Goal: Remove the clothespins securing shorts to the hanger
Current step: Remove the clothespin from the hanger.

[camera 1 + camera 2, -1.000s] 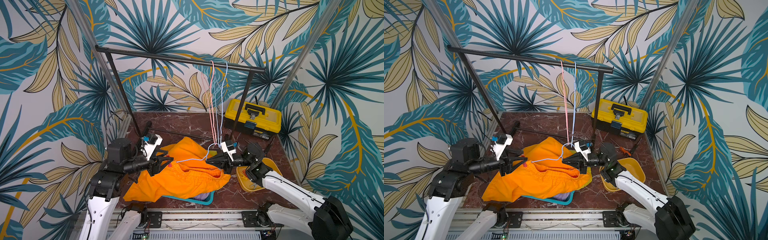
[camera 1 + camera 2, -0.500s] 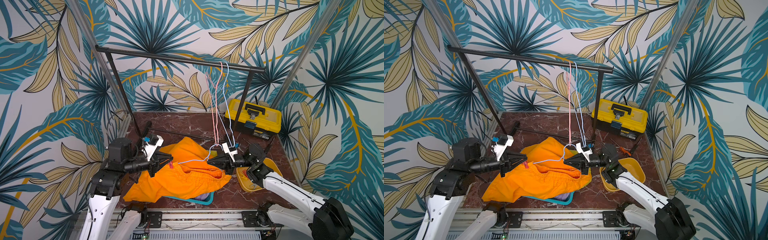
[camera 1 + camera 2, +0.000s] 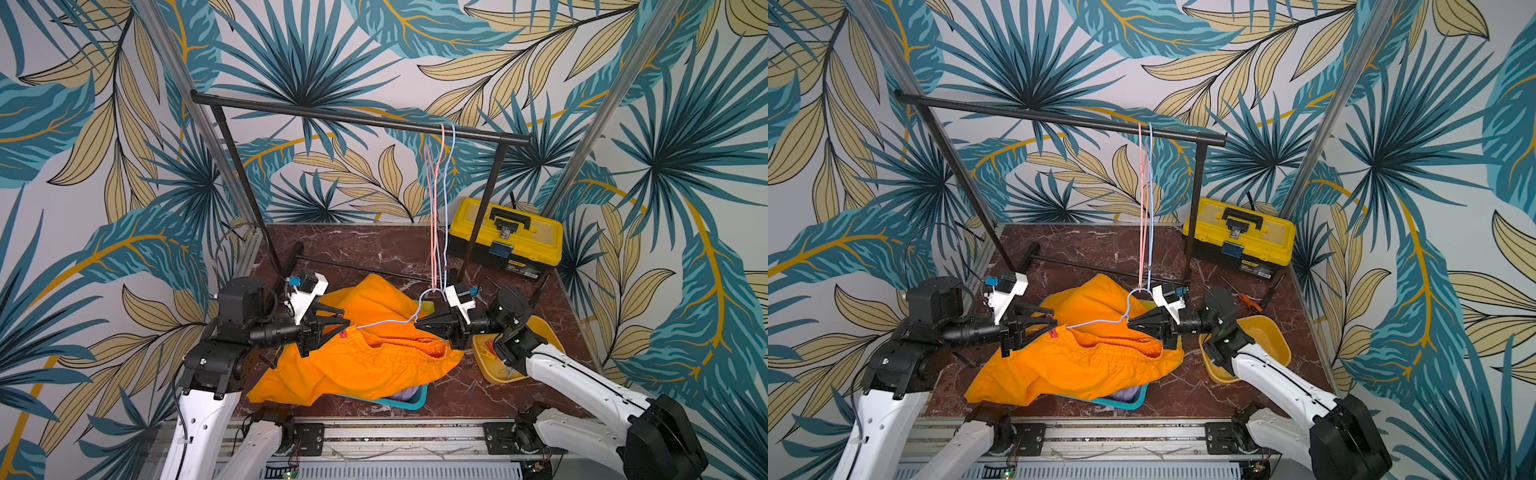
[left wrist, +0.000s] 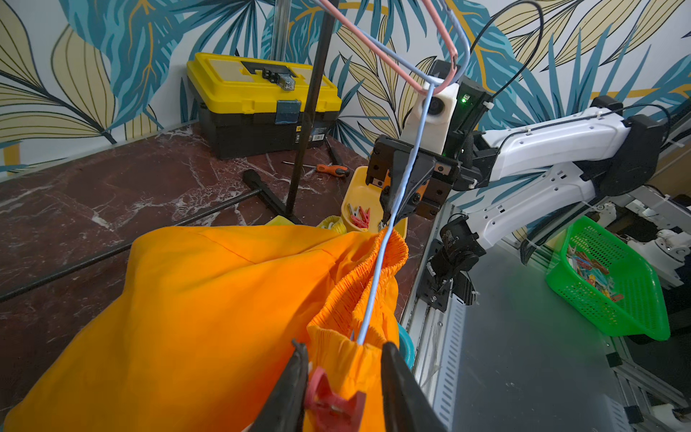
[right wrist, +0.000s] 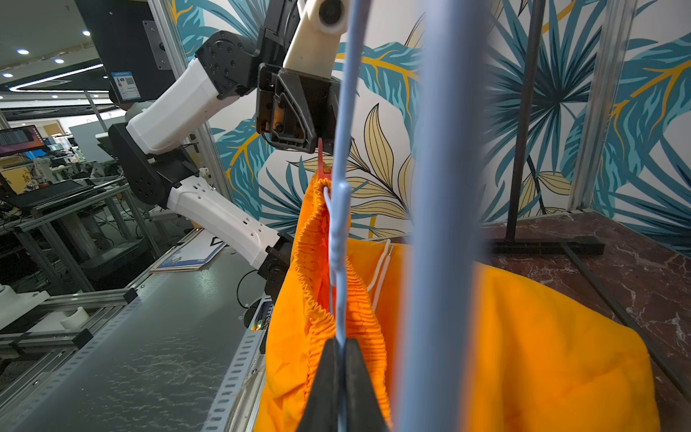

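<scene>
The orange shorts (image 3: 353,365) (image 3: 1067,365) hang by the waistband from a pale blue wire hanger (image 3: 386,322) (image 4: 377,269) and drape over a basket. A red clothespin (image 3: 343,333) (image 4: 332,402) pins the waistband at the hanger's left end. My left gripper (image 3: 345,322) (image 4: 342,346) is open and straddles that clothespin. One finger touches the clothespin, the other stands clear of it with fabric between. My right gripper (image 3: 417,324) (image 5: 338,342) is shut on the hanger's wire by the neck.
A black rail (image 3: 357,118) carries a pink hanger (image 3: 434,208) and a blue one. A yellow toolbox (image 3: 505,237) stands at the back right. A yellow bowl (image 3: 536,332) holding clothespins sits under the right arm. A teal basket (image 3: 407,401) lies beneath the shorts. A screwdriver (image 3: 1246,300) lies nearby.
The hangers on the rail swung right, then back. My left gripper has shifted a little at the red clothespin. The right gripper keeps its hold on the hanger.
</scene>
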